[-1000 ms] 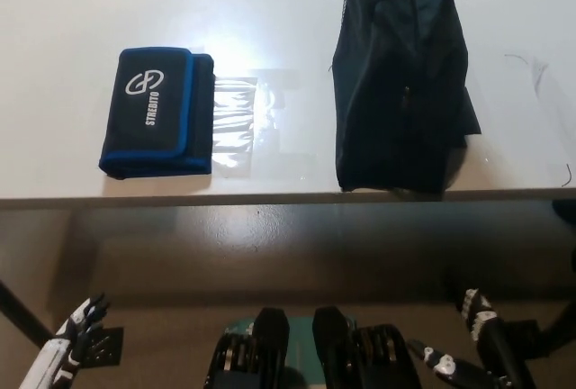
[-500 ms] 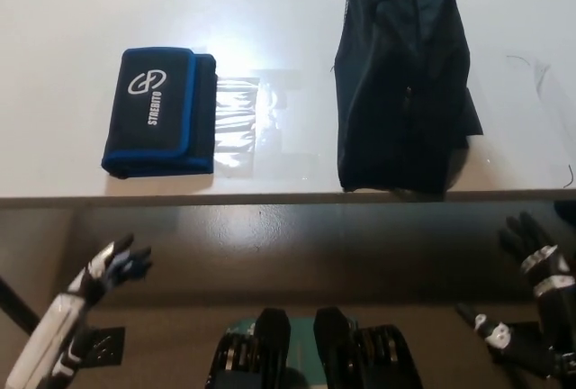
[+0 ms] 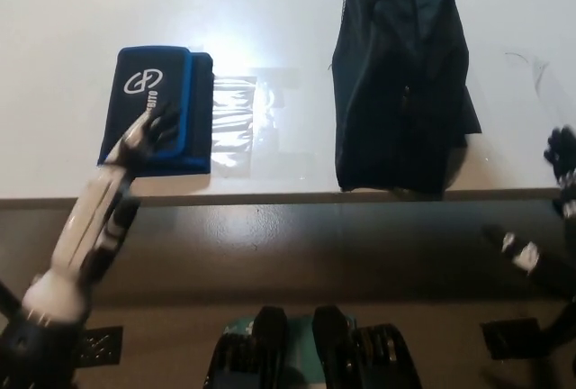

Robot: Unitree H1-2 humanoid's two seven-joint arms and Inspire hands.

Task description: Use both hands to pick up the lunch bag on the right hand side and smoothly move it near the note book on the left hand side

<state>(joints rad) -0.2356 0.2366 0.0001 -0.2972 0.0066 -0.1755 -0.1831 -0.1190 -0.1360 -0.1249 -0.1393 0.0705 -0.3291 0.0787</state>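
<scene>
Left hand (image 3: 144,141): white, raised over the worktop's (image 3: 54,29) near edge, fingers (image 3: 160,124) spread apart and holding nothing. My fingertips overlap the lower part of the notebook; I cannot tell whether they touch it.

Notebook (image 3: 153,92): black with a blue border and a white logo, lying flat on the worktop at left. Closed; contents not visible.

Clear sheet (image 3: 243,123): shiny, crinkled, lying flat just right of the notebook, under a bright glare.

Bag (image 3: 400,74): the lunch bag, dark, soft, standing on the worktop right of centre, its base close to the near edge. Well apart from the notebook, with the clear sheet between them. Top runs out of frame; closed as far as I see, contents not visible. Neither hand touches it.

Right hand (image 3: 560,150): black, at the far right edge, level with the worktop's near edge, apart from the bag. Blurred and partly cut off, so I cannot tell how my fingers stand.
</scene>
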